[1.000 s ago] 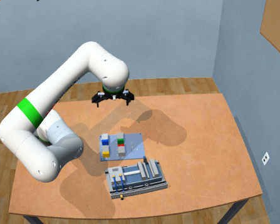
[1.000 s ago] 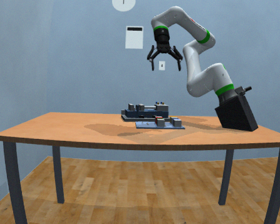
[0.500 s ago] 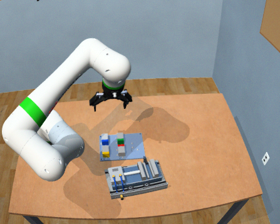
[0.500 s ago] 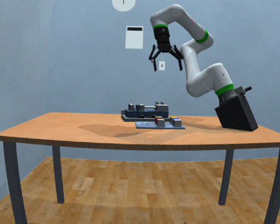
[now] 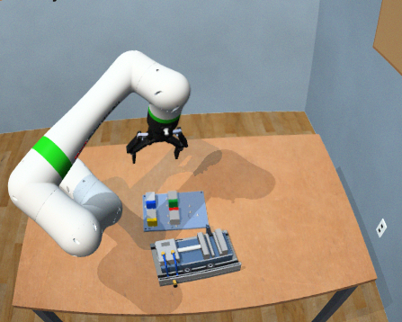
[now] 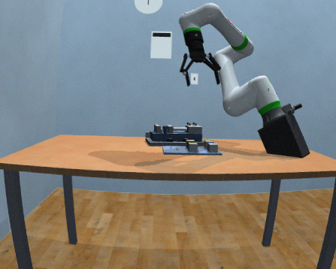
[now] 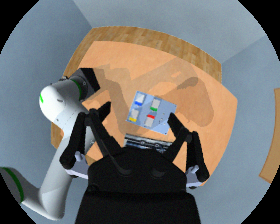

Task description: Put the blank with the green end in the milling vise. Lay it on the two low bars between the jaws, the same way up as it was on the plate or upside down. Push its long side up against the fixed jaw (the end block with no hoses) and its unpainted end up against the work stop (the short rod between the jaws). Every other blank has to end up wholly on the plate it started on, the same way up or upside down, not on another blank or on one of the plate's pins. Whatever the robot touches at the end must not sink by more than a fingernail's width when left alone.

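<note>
Four blanks are counted on one blue plate (image 5: pixel 198 211) at the frame's centre: one blue-ended (image 5: pixel 150 201), one yellow-ended (image 5: pixel 152 218), one green-ended (image 5: pixel 172 198) and one red-ended (image 5: pixel 174 215). One milling vise (image 5: pixel 195 257) is seen below it, with two blue hoses (image 5: pixel 165 265). One arm (image 5: pixel 76 135) with one claw (image 5: pixel 156 148) is counted above one surface (image 5: pixel 301 216).

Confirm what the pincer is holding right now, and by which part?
Nothing. The pincer is wide open, high above the table. The green-ended blank lies untouched on its plate.
</note>
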Tool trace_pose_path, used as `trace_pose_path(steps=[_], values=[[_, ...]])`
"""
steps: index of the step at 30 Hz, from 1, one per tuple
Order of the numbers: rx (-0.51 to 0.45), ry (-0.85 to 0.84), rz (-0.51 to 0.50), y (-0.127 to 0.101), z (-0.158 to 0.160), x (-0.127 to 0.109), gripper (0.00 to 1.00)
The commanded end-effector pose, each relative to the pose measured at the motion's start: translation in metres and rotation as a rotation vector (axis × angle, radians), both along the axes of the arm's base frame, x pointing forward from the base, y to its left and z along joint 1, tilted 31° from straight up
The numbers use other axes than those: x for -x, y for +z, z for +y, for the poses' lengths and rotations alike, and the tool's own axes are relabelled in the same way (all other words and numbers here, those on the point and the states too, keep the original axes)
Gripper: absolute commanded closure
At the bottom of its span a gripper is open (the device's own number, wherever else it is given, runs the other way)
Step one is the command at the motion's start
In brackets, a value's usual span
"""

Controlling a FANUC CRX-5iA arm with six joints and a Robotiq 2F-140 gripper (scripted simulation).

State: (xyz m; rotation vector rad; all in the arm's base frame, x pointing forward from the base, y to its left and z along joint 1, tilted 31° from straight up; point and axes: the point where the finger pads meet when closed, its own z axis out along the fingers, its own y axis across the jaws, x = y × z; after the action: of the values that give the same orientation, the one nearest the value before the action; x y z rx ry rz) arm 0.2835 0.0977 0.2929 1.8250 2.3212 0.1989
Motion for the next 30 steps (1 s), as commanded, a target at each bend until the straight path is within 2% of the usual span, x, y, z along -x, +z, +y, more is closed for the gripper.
trace_pose_path(steps=[1,12,13,29,30], values=[[0.045,-0.048,-0.054,0.0002,0.0025,0.0001,0.0],[0.14,-0.117,-0.127,-0.0005,0.0078,-0.0017,0.0],[0.08,0.009,0.011,-0.0004,0.0074,-0.0028,0.0],[0.188,-0.117,-0.125,-0.0009,0.0124,-0.0042,0.0],[0.13,0.021,0.021,-0.0008,0.0119,-0.0052,0.0]])
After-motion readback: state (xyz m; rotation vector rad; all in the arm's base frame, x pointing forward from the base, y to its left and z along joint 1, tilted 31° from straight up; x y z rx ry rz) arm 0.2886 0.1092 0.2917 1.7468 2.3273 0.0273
